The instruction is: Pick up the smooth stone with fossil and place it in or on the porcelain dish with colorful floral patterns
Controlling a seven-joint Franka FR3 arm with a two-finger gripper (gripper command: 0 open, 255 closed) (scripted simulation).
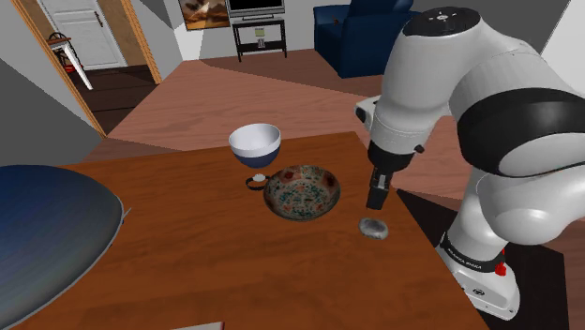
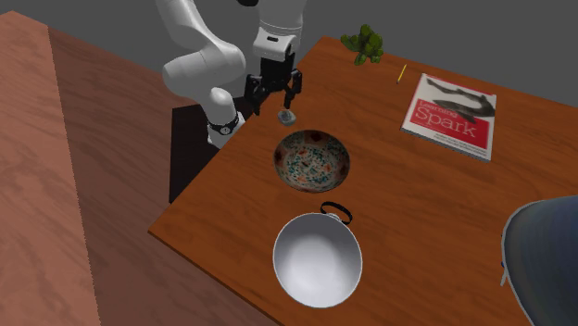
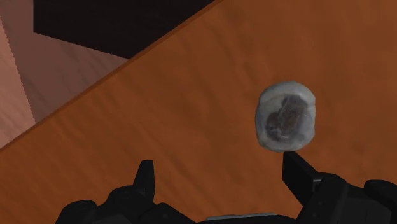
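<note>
The stone [image 1: 373, 227] is a small, smooth grey pebble with a dark fossil mark, lying on the wooden table near the edge by the stand. It sits apart from the floral dish [image 1: 302, 192], on the shoulder view's right of it. My black gripper [image 1: 377, 197] hangs open just above the table, over the stone and holding nothing. In the wrist view the stone [image 3: 287, 116] lies just ahead of one fingertip [image 3: 299, 172], not between the fingers; my gripper [image 3: 221, 175] is centred to one side of it. The second exterior view shows the stone [image 2: 287, 117], dish [image 2: 312, 160] and gripper [image 2: 275, 104].
A blue-and-white bowl [image 1: 255, 142] stands behind the dish, with a small dark ring [image 1: 256, 179] between them. A book [image 2: 449, 116], a pencil [image 2: 402, 73] and a green plant [image 2: 363, 43] lie across the table. A large blue-grey object [image 1: 47, 234] covers the near left corner.
</note>
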